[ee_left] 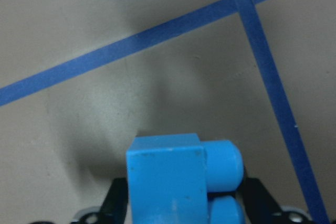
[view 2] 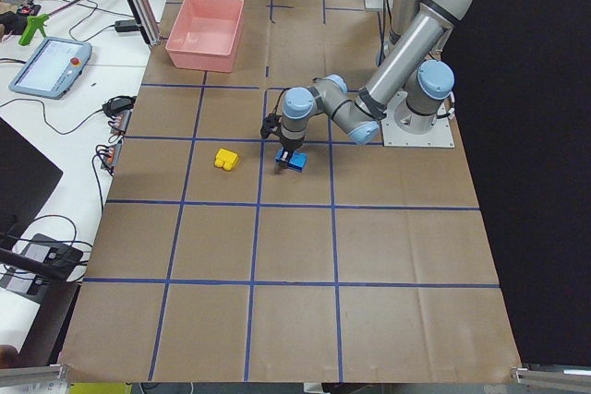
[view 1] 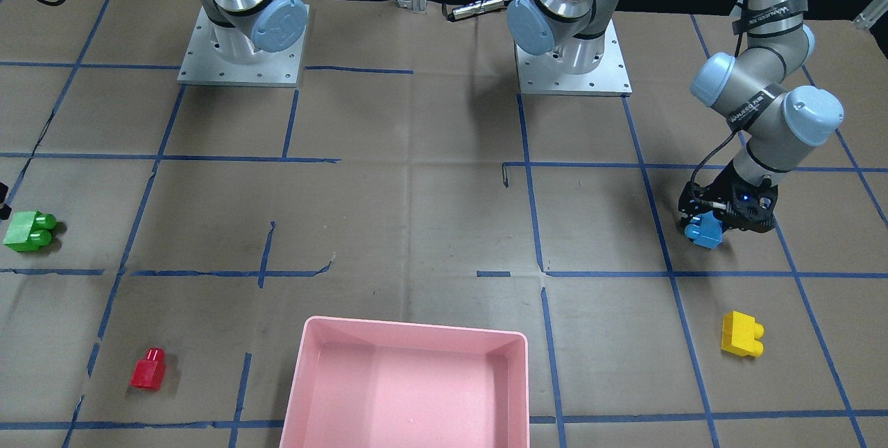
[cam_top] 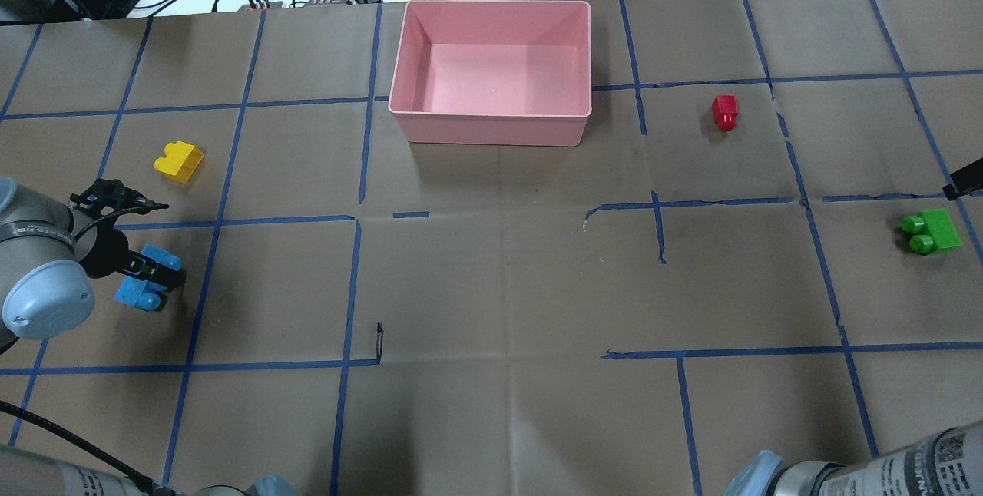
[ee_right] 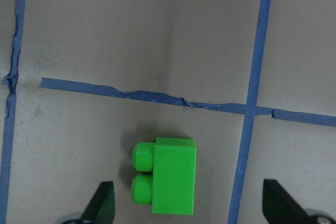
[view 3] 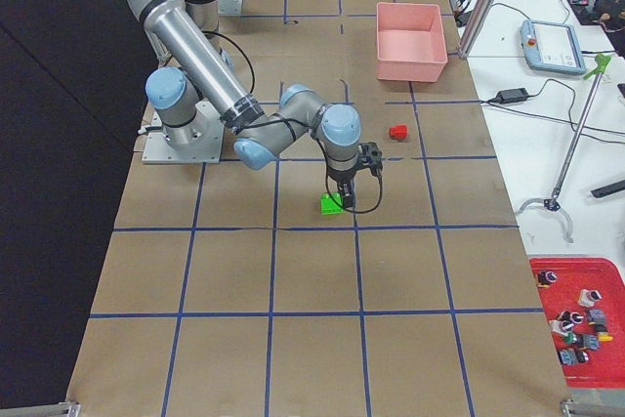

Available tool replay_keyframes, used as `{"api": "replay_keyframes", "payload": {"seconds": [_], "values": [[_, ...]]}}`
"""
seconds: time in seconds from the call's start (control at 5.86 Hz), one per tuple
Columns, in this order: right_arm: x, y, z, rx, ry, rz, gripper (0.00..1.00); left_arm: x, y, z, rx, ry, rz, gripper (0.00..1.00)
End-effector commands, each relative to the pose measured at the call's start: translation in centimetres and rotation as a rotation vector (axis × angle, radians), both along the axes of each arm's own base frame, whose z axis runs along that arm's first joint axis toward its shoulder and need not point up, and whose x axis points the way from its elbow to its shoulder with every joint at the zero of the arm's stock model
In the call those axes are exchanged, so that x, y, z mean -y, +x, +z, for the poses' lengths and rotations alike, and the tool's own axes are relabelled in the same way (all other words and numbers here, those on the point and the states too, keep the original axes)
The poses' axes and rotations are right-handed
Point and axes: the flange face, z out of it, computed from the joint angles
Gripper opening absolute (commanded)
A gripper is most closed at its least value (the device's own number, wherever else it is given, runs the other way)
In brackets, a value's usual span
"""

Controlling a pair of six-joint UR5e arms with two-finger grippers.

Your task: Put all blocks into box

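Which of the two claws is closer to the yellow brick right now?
Left. The left gripper, shut on the light blue block, sits just beside the yellow block; the right gripper is open over the green block, across the table.

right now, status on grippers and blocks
Left gripper shut on light blue plastic brick. Right gripper open over green plastic brick. Red brick, yellow brick on table. Pink plastic tray holds none.

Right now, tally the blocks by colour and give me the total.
green block: 1
red block: 1
light blue block: 1
yellow block: 1
Total: 4 blocks, none inside the pink box.
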Motion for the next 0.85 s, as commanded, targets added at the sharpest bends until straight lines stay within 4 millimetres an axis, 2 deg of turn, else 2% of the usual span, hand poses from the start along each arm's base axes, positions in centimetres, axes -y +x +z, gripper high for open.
{"api": "replay_keyframes", "payload": {"seconds": [0.0, 0.17, 0.34, 0.51, 0.68], "values": [[-0.1, -0.1, -1.6, 0.015, 0.020, -0.043, 1.00, -0.3, 0.8, 0.6, 0.076, 0.039, 0.004, 0.11], [-0.3, 0.7, -2.2, 0.028, 0.035, -0.119, 1.00, 0.6, 1.3, 3.1, 0.115, -0.008, 0.008, 0.10], [-1.1, 1.7, -3.7, 0.028, 0.037, -0.134, 1.00, 2.4, 2.3, 5.6, 0.143, -0.045, 0.018, 0.10], [-1.3, 2.4, -4.6, 0.016, 0.025, -0.125, 1.00, 4.8, 2.3, 7.9, 0.122, -0.042, 0.042, 0.10], [-1.5, 2.7, -5.1, 0.021, 0.034, -0.117, 1.00, 8.5, -0.5, 11.4, 0.093, -0.032, 0.102, 0.10]]}}
